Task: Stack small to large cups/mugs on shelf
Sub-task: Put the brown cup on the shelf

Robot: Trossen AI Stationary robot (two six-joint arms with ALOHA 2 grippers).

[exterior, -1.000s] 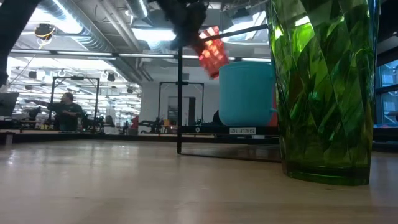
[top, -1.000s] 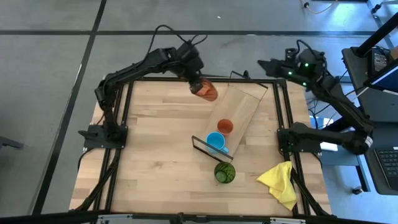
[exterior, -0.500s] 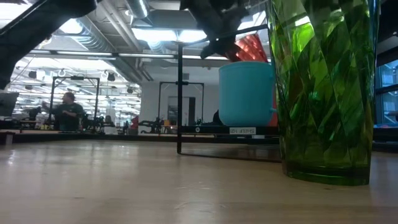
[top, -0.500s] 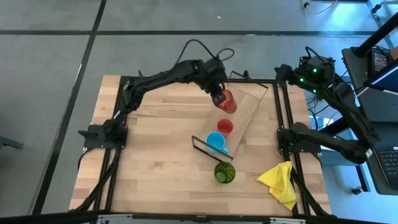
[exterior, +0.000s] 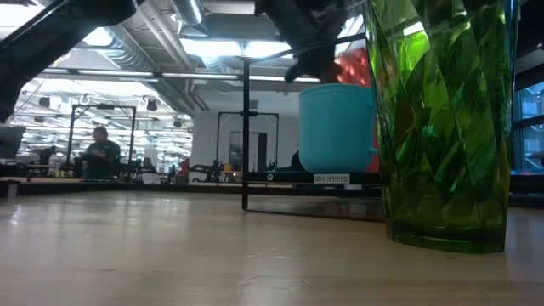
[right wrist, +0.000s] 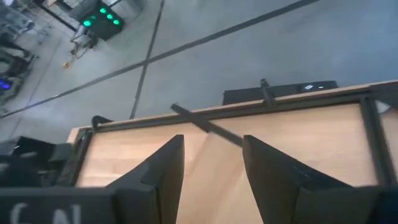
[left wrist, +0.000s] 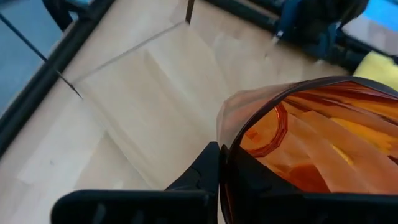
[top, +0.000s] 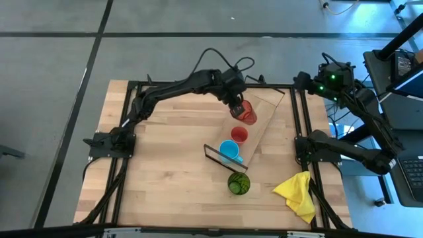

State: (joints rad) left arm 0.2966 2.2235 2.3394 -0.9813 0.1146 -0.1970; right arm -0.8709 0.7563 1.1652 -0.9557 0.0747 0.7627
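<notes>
— Four cups in play; where does each one sit?

— My left gripper [top: 236, 104] is clamped on the orange-red tumbler [top: 246, 112], holding it tilted above the shelf [top: 264, 109], just right of centre in the upper half of the overhead frame. In my left wrist view the tumbler [left wrist: 311, 143] fills the lower right, one dark finger [left wrist: 205, 171] pressed against its wall, with the pale plank behind it.

— And the rest?

— The small red-orange cup [top: 238, 135] stands on the plank just below the tumbler. The light-blue mug [top: 229, 150] stands below that, at the plank's lower end by the black wire frame [top: 221, 157]. The green tumbler [top: 238, 183] stands on the table [top: 165, 165], off the plank, near the bottom centre. At table height it towers on the right [exterior: 442, 127], the mug [exterior: 337, 127] just left of it.

— Your other arm?

— My right gripper [top: 299, 78] waits at the table's upper right corner, its fingers [right wrist: 158, 171] spread apart with nothing between them. The yellow cloth [top: 297, 195] lies at lower right.
</notes>
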